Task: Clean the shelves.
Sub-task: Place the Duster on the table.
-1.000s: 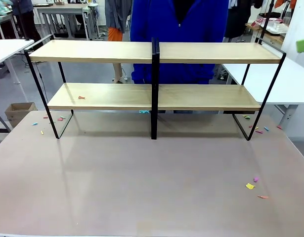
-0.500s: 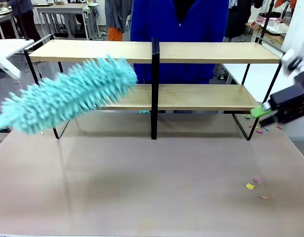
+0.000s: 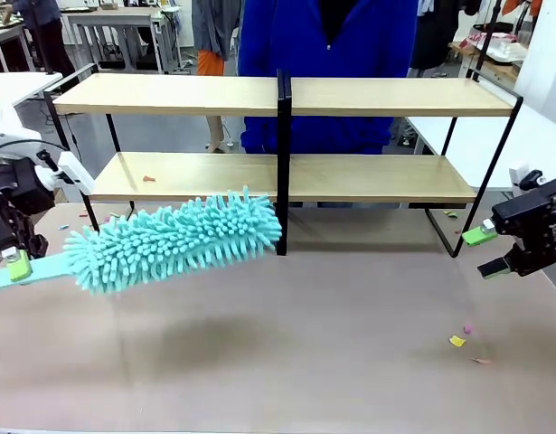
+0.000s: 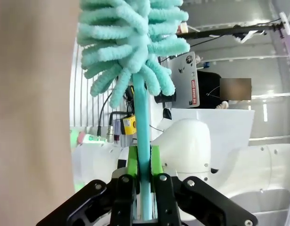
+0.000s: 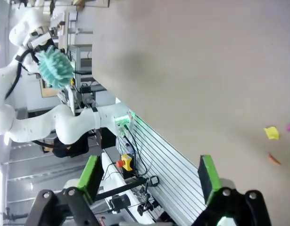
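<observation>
The left gripper (image 3: 18,265) is clamping a teal duster (image 3: 174,240) just before the shelves (image 3: 287,176) at mid-table, its head needing lifting onto the lower board; the right gripper (image 3: 484,251) is waiting, jaws apart and empty.

Grey floor (image 3: 160,136) beyond the beige work table (image 3: 287,344). White tables stand at left (image 3: 15,86) and right (image 3: 531,154). Cardboard box (image 3: 35,206) on floor at left. Further back, a grey metal-legged bench (image 3: 115,32). Blue top (image 3: 327,63) hangs at far side. Lighting even, indoor.
</observation>
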`<state>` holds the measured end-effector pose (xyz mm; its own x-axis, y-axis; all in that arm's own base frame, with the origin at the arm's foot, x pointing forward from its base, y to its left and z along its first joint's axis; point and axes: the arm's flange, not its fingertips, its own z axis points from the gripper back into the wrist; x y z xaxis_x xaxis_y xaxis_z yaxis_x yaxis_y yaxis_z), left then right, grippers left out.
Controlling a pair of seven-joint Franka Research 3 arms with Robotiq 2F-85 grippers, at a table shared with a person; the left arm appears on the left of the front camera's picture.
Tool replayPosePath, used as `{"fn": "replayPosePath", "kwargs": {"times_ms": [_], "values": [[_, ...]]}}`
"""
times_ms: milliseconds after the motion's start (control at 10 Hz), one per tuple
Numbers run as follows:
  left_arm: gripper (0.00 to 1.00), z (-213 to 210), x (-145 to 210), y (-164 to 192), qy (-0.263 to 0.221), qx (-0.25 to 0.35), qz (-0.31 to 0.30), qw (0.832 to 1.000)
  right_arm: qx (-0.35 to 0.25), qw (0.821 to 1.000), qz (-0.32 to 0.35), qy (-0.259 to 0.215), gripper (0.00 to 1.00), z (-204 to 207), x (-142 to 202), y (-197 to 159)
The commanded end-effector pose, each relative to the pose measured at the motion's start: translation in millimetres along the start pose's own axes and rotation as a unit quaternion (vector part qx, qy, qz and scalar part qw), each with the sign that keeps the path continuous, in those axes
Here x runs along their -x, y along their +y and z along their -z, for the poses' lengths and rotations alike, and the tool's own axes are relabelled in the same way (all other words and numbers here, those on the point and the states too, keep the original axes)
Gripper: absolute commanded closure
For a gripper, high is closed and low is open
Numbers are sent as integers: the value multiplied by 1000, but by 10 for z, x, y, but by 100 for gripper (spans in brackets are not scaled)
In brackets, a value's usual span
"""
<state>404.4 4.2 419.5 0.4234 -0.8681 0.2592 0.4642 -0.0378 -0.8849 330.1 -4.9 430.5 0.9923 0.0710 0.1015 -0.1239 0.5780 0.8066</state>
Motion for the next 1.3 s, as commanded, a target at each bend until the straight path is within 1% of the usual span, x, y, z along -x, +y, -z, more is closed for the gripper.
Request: {"fn": "replayPosePath", "kwargs": {"times_ms": [0,100,200,300,500,600,700,800,1000,1100,1200], "values": [[88,33,-33,113,5,2,-4,1000,-10,1000,-20,-4,0,-23,-5,96],[88,114,-173,204,-10,-73,-47,996,-10,1000,-20,-4,0,-23,-5,96],[88,117,-208,251,-21,-111,-62,992,-10,1000,-20,-4,0,-23,-5,96],[88,149,-208,266,-13,-146,-72,987,-10,1000,-20,-4,0,-23,-5,96],[88,290,-270,382,2,-231,-82,970,-10,1000,-20,-4,0,-23,-5,96],[88,339,-326,442,9,-256,-78,964,-10,1000,-20,-4,0,-23,-5,96],[88,358,-400,491,35,-258,-65,963,-10,1000,-20,-4,0,-23,-5,96],[88,346,-454,526,54,-257,-64,963,-10,1000,-20,-4,0,-23,-5,96],[88,319,-444,576,119,-231,-75,963,-10,1000,-20,-4,0,-23,-5,96],[88,283,-407,579,118,-226,-84,963,-10,1000,-20,-4,0,-23,-5,96],[88,224,-363,588,117,-217,-87,965,4,1000,-10,2,0,-33,23,95]]}}
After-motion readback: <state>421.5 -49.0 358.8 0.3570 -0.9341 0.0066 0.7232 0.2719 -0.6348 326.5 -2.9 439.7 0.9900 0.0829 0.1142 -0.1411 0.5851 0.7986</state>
